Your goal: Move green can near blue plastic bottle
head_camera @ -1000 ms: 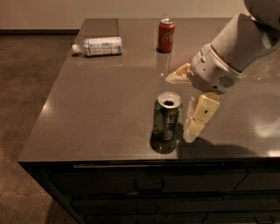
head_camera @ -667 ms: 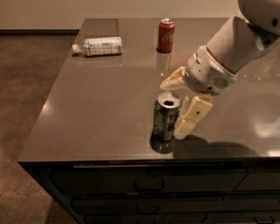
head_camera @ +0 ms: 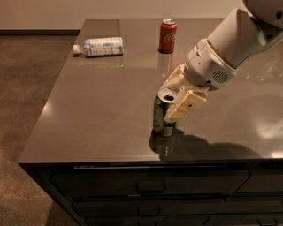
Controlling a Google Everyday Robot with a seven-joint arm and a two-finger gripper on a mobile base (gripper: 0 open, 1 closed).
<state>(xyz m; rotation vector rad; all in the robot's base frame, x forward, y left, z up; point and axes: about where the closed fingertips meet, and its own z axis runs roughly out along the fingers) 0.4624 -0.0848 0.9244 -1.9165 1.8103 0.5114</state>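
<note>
Gripper (head_camera: pixel 169 104) partly open w/ fingers astride green can (head_camera: pixel 161 118) top; blue plastic bottle (head_camera: pixel 102 46) well apart, back-left.

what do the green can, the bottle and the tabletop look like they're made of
The green can: likely thin metal, given the shiny silver top with a pull-tab hole; painted sides. The blue plastic bottle: clear plastic, see-through with a pale label. The tabletop: dark, polished, stone or laminate, judging by reflections. The gripper is at the can's top.

A glossy dark brown counter (head_camera: pixel 101 101) with dark drawer fronts (head_camera: pixel 150 183) stands on speckled brown floor (head_camera: pixel 26 75) before a plain beige wall (head_camera: pixel 124 8).
</note>
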